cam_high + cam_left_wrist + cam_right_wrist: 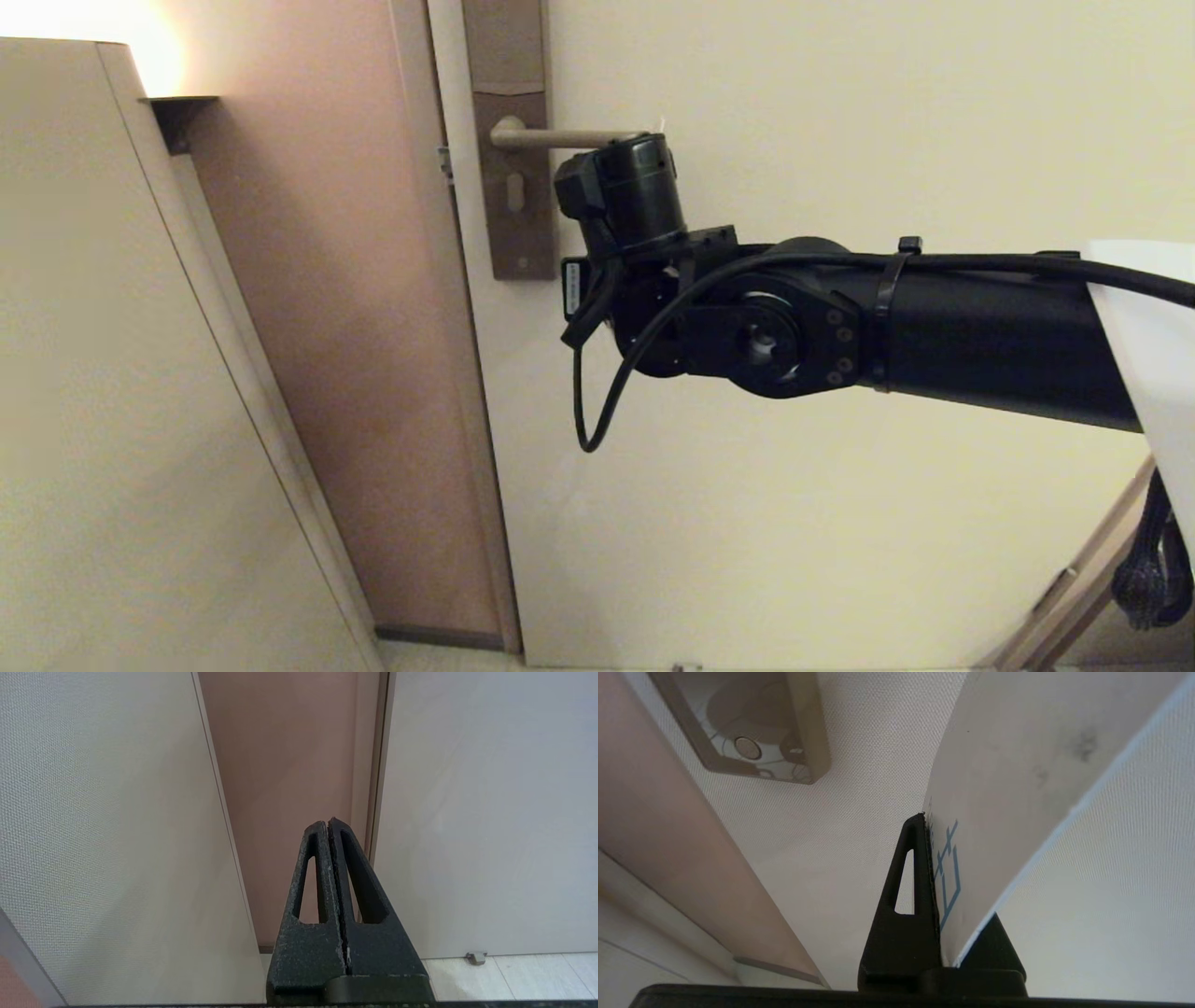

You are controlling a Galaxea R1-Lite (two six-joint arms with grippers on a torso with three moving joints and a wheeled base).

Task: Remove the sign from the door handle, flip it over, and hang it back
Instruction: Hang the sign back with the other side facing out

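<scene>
The door handle (560, 138) is a beige lever that sticks out from a tall brown-grey backplate (509, 187) on the cream door. My right arm reaches in from the right, and its black wrist (630, 191) sits just under the lever's free end, hiding the fingers there. In the right wrist view my right gripper (927, 819) is shut on the sign (1017, 765), whose white face with blue text shows. One finger (915, 877) is in view; the other is behind the card. My left gripper (328, 822) is shut and empty, low down, pointing level at the pinkish recess beside the door edge.
A beige wall panel (112, 373) stands at the left, with a pinkish recess (355, 373) between it and the door edge. A small door stop (475, 956) sits on the floor. A black cable loop (593, 411) hangs under the right wrist.
</scene>
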